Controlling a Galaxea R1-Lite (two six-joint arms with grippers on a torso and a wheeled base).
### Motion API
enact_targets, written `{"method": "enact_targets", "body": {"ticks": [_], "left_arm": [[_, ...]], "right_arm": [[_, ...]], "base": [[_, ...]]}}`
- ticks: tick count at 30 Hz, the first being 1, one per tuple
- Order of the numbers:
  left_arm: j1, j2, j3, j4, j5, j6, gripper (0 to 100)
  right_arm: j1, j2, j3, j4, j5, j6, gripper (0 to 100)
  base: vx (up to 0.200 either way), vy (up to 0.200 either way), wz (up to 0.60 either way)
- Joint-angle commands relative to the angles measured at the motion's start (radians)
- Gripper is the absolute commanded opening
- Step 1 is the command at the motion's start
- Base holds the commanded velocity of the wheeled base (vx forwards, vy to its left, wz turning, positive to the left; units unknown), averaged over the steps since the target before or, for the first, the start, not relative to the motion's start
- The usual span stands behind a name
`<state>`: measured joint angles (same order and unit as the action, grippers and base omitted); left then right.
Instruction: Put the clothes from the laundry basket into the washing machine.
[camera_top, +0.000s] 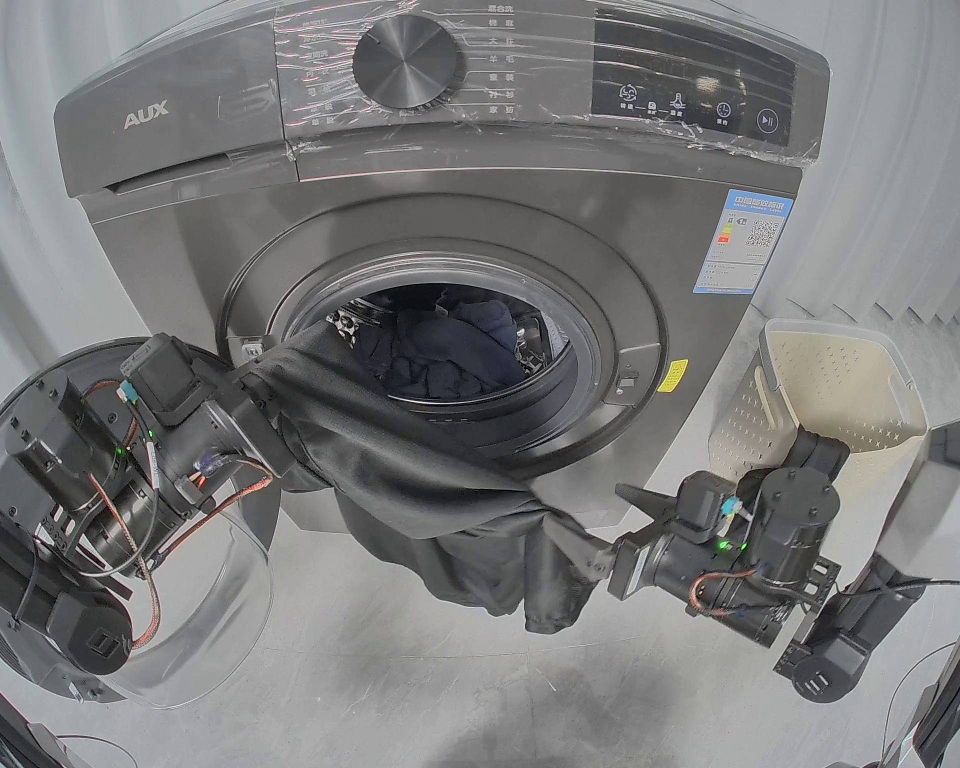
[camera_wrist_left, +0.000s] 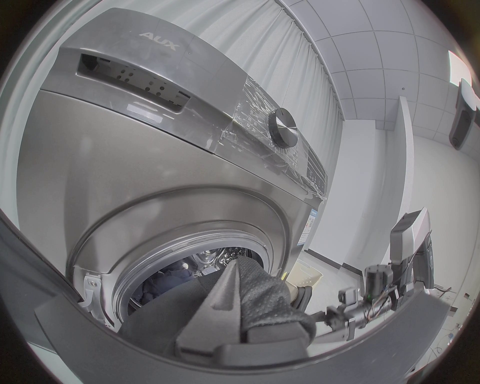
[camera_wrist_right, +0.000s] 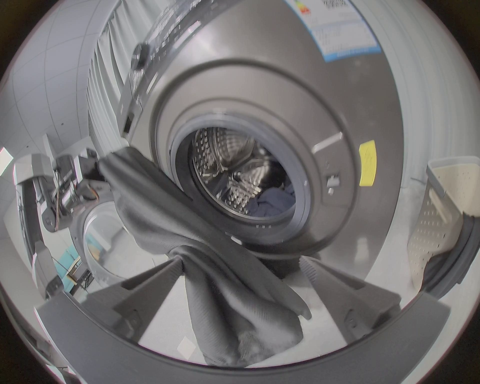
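Observation:
A dark grey garment (camera_top: 400, 470) stretches across the lower front of the washing machine (camera_top: 600, 230), sagging below the open porthole. My left gripper (camera_top: 262, 385) is shut on its upper end beside the porthole's left rim; the left wrist view shows the cloth (camera_wrist_left: 265, 300) bunched against one finger (camera_wrist_left: 215, 310). My right gripper (camera_top: 610, 525) stands open lower right, its jaws wide apart. The garment (camera_wrist_right: 225, 300) hangs between them against one fingertip (camera_wrist_right: 155, 285) and the other finger (camera_wrist_right: 345, 295) is bare. Dark blue clothes (camera_top: 450, 350) lie in the drum. The cream laundry basket (camera_top: 830, 400) stands to the right.
The machine's round glass door (camera_top: 200, 600) hangs open at the left, behind my left arm. Grey floor (camera_top: 400, 680) lies in front of the machine. A white curtain (camera_top: 890, 150) runs behind and beside it.

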<state>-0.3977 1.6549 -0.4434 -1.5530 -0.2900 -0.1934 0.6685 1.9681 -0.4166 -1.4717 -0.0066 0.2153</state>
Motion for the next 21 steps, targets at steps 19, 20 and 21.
{"method": "enact_targets", "body": {"ticks": [19, 20, 21], "left_arm": [[-0.006, 0.028, -0.023, 0.005, 0.037, -0.001, 0], [-0.006, 0.029, -0.023, 0.005, 0.041, -0.001, 0], [-0.007, 0.036, -0.026, 0.005, 0.043, -0.001, 0]], "right_arm": [[0.240, 0.112, -0.050, -0.042, 0.005, -0.011, 100], [0.240, 0.123, -0.076, -0.042, 0.005, -0.013, 100], [0.240, 0.132, -0.097, -0.042, 0.005, -0.013, 100]], "base": [[0.000, 0.000, 0.00], [0.000, 0.000, 0.00], [0.000, 0.000, 0.00]]}}
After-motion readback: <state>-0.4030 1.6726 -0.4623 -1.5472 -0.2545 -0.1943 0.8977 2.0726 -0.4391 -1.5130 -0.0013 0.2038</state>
